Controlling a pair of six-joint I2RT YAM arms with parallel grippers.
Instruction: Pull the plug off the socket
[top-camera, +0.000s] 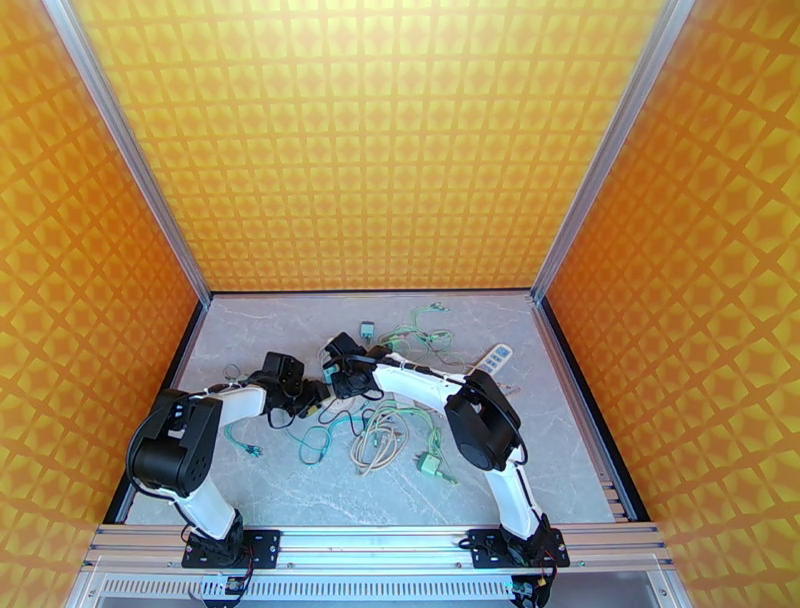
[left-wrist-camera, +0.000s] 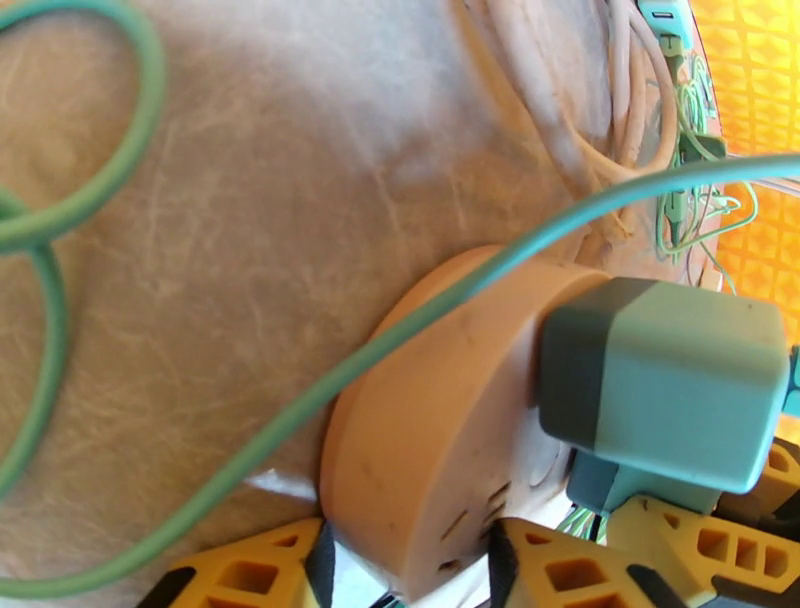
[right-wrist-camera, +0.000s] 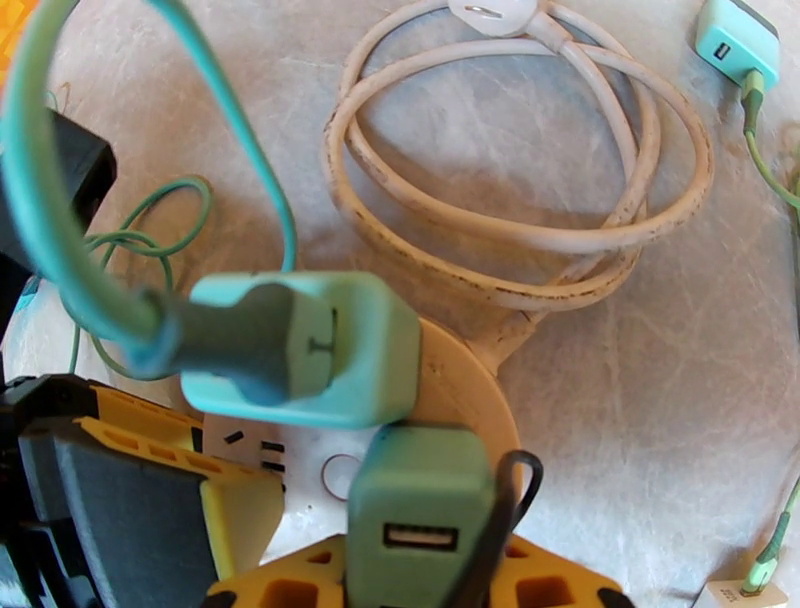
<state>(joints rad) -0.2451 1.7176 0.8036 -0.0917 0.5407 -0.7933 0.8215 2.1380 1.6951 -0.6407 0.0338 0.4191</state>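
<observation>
Clamping the socket (left-wrist-camera: 420, 440), left end effector (left-wrist-camera: 408, 565) braces; right end effector (right-wrist-camera: 425, 555) grips the plug (right-wrist-camera: 420, 480). Skewed pulling could slip either hold.

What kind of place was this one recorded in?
Probably a purpose-built robot test booth, not a home or workshop: orange patterned walls on three sides, aluminium frame posts, and a marble-look tabletop strewn with loose cables and chargers.

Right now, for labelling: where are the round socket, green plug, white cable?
round socket (left-wrist-camera: 430, 430), left wrist view, side wall
green plug (left-wrist-camera: 680, 380), left wrist view, broad face
white cable (right-wrist-camera: 520, 238), right wrist view, coil
</observation>
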